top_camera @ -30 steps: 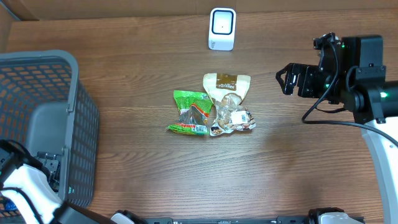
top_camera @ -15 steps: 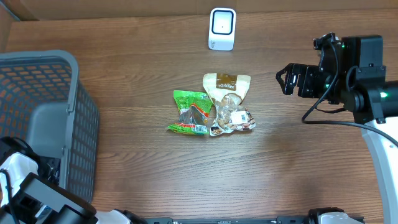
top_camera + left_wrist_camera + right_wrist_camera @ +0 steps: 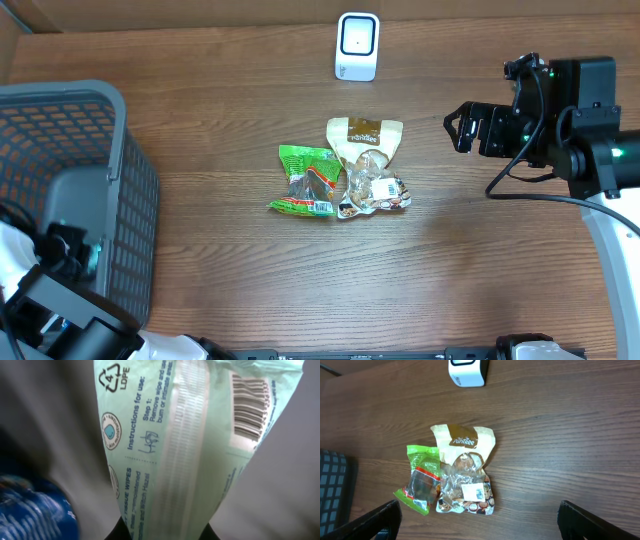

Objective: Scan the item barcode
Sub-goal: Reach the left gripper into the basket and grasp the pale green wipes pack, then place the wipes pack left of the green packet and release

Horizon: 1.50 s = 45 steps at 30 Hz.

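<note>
The left pincer [image 3: 162, 535] is pressed together on the bottom edge of a pale green wipes pack [image 3: 190, 445], which rises upright and fills most of the left wrist view. The pack's barcode [image 3: 250, 405] sits near its upper right edge, lying whole in view. A blurred blue packet [image 3: 35, 510] lies just beside the pack. From overhead, the left arm reaches in at the near end of the grey mesh basket [image 3: 135, 230], close against its wall, so the pack is down at the basket with little room around it. Well apart from the basket, toward the middle of the wooden surface [image 3: 480, 260], a green snack bag [image 3: 307, 180] lies touching a cream and brown snack bag [image 3: 366, 160] whose clear lower half shows a white label. Farther from the basket, near the far edge of the surface, stands a white scanner [image 3: 357, 46]. The right pincer [image 3: 458, 130] hangs at the side opposite the basket, spread wide with nothing in it, with bare wood between it and the bags.
</note>
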Each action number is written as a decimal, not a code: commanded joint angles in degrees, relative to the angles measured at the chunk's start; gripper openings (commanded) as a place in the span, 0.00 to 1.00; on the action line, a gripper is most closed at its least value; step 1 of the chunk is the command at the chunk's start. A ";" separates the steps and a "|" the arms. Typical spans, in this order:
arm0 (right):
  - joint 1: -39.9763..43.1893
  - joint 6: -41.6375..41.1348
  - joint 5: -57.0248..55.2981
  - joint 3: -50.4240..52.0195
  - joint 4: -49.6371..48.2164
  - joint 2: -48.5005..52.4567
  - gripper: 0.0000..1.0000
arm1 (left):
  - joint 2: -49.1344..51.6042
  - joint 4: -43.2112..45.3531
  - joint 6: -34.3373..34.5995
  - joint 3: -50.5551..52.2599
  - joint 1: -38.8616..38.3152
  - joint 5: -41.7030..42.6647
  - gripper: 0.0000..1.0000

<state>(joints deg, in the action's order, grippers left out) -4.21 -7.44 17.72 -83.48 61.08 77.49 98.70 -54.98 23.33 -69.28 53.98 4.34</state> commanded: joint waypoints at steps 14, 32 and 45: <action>-0.22 0.39 -0.26 -1.22 -0.66 0.00 1.00 | -9.14 -24.72 -16.37 -47.74 -31.26 13.16 0.04; -0.22 0.39 -0.26 -1.22 -0.28 0.11 1.00 | 9.46 -15.23 -10.45 -12.61 -63.45 -2.99 0.12; -0.22 0.39 -0.24 -1.22 -0.22 0.11 1.00 | 13.03 -19.65 -7.39 -25.14 -63.39 -1.70 0.58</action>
<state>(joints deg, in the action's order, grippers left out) -4.21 -7.44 17.61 -83.48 61.10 77.54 113.06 -72.99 14.00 -86.26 -9.37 2.09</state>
